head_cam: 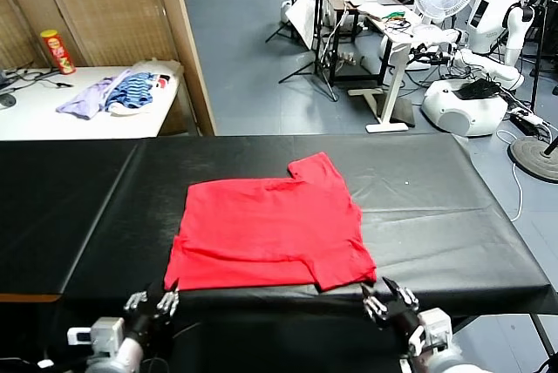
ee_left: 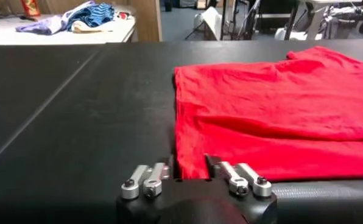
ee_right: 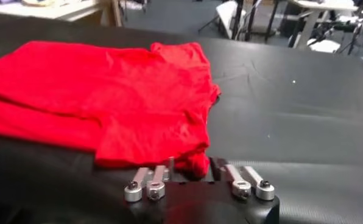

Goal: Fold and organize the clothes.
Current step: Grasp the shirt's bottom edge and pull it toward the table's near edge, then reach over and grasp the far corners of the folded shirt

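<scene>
The left tool [head_cam: 153, 301] is sitting at the near edge of the counter [head_cam: 436, 207], its fingers [ee_left: 146, 181] spread apart and pinching nothing, just in front of the near left corner of the red T-shirt [head_cam: 270, 229]. The right tool [head_cam: 389, 300] is sitting at the same near edge, its fingers [ee_right: 242, 181] likewise spread and empty, just in front of the shirt's near right corner, where a folded sleeve is lying. The shirt is lying flat and folded on the black counter, its other sleeve sticking out toward the far right. Beyond the counter, on a white table [head_cam: 52, 111] to the far left, a lavender garment [head_cam: 87, 97] and a blue striped garment [head_cam: 135, 90] are lying in a heap near a red can [head_cam: 57, 50].
</scene>
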